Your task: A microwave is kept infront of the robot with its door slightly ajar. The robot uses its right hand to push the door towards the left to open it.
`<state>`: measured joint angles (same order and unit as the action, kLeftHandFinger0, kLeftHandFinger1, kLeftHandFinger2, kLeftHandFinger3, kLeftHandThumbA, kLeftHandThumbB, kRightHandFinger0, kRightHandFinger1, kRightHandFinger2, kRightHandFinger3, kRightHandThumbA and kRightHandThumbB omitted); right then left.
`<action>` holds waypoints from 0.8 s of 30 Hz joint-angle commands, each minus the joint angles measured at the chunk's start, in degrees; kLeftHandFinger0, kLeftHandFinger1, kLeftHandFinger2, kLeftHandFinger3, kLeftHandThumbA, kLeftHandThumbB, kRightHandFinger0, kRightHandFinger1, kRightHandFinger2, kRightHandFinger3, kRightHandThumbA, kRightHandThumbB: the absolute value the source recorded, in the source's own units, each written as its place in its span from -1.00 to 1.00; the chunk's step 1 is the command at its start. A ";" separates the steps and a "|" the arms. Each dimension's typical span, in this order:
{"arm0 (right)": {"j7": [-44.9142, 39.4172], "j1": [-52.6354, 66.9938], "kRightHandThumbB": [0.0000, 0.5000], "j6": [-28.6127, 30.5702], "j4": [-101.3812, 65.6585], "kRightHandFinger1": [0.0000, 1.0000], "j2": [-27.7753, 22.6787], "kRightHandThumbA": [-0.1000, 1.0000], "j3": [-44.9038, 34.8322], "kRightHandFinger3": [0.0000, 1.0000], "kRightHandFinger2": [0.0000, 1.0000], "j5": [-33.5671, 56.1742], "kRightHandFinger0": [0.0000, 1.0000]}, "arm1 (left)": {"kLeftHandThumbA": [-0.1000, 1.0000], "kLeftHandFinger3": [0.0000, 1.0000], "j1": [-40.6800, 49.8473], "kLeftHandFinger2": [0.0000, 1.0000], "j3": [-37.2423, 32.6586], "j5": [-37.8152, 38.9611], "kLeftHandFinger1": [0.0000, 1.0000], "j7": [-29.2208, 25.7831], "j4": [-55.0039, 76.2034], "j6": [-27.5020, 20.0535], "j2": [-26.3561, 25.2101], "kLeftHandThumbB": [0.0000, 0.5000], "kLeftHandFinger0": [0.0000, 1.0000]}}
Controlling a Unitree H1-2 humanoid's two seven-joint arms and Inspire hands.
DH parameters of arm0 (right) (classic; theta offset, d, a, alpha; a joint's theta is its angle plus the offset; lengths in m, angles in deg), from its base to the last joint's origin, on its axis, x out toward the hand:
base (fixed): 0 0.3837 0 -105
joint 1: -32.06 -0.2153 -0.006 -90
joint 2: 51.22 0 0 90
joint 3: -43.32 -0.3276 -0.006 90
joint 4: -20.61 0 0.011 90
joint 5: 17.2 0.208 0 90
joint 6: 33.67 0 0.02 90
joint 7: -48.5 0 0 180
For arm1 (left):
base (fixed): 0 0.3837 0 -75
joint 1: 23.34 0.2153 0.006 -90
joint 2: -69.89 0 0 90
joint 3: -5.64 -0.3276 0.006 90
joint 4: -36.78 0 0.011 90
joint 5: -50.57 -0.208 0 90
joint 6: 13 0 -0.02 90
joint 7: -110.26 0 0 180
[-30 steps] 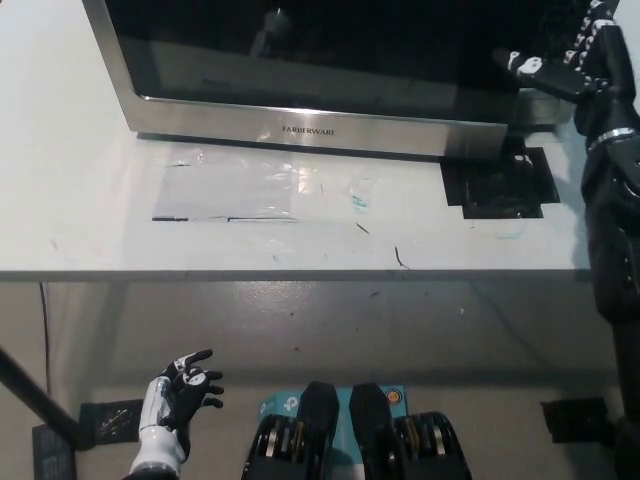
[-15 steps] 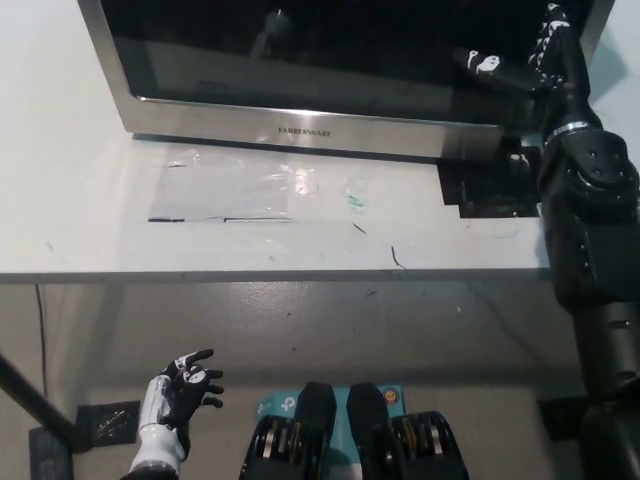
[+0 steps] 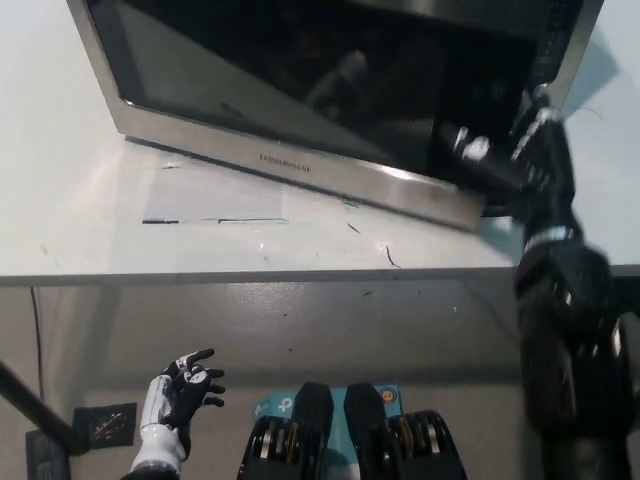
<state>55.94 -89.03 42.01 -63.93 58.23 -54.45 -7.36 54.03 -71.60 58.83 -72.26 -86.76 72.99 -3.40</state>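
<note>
Microwave door (image 3: 300,110), a wide panel of dark glass framed in brushed stainless steel, hangs swung out at an angle over the white tabletop (image 3: 80,230), its right end standing well forward of the oven body and its left end nearer the hinge side. Behind that free right edge sits the black right hand (image 3: 505,160), reaching in from the black arm at the picture's right; the hand is blurred and partly lost against the dark glass, so whether its fingers are spread or curled I cannot tell, though it appears to press on the inner side of the door near its lower right corner. The white left hand (image 3: 180,395) rests low at the lower left, below the table edge, holding nothing with its fingers apart. As a judgement, the door is a rigid, moderately heavy slab that will turn smoothly on its left hinge and not flex; the glass is smooth and likely slippery, so the steel frame at the free right edge is the better place to push, far from the hinge where least effort is needed. A hard shove could slide the whole oven on the smooth table, so a steady leftward sweep seems wisest.
</note>
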 commanded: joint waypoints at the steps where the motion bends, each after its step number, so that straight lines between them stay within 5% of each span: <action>1: -2.81 2.03 -0.24 -4.06 -8.37 0.60 1.63 0.96 1.78 0.83 0.59 3.32 0.33 | -0.73 0.05 -0.88 -0.24 -0.33 0.15 -0.34 -0.55 0.97 -1.17 -0.33 -0.79 -0.34; 17: -7.87 18.09 -0.39 -5.33 -24.63 0.58 1.55 0.89 8.14 0.86 0.61 6.19 0.28 | -0.71 0.05 -1.35 -0.25 -0.12 0.49 -0.36 -0.70 1.12 -0.24 -0.18 -0.73 -0.34; 22: -7.57 22.25 -0.13 -5.71 -26.57 0.47 3.14 0.85 9.56 0.76 0.53 6.72 0.19 | -0.69 0.02 -1.46 -0.24 -0.54 -0.13 -0.33 -0.66 0.66 -0.94 -0.44 -0.77 -0.33; 24: -7.77 24.62 -0.25 -6.11 -28.23 0.45 3.82 0.86 11.06 0.76 0.52 6.83 0.20 | -0.69 0.01 -1.47 -0.24 -0.50 -0.11 -0.33 -0.78 0.75 -0.72 -0.40 -0.76 -0.33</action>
<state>50.22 -66.34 35.43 -88.54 60.25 -45.64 -2.16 54.02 -71.61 58.86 -72.28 -86.85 73.04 -3.48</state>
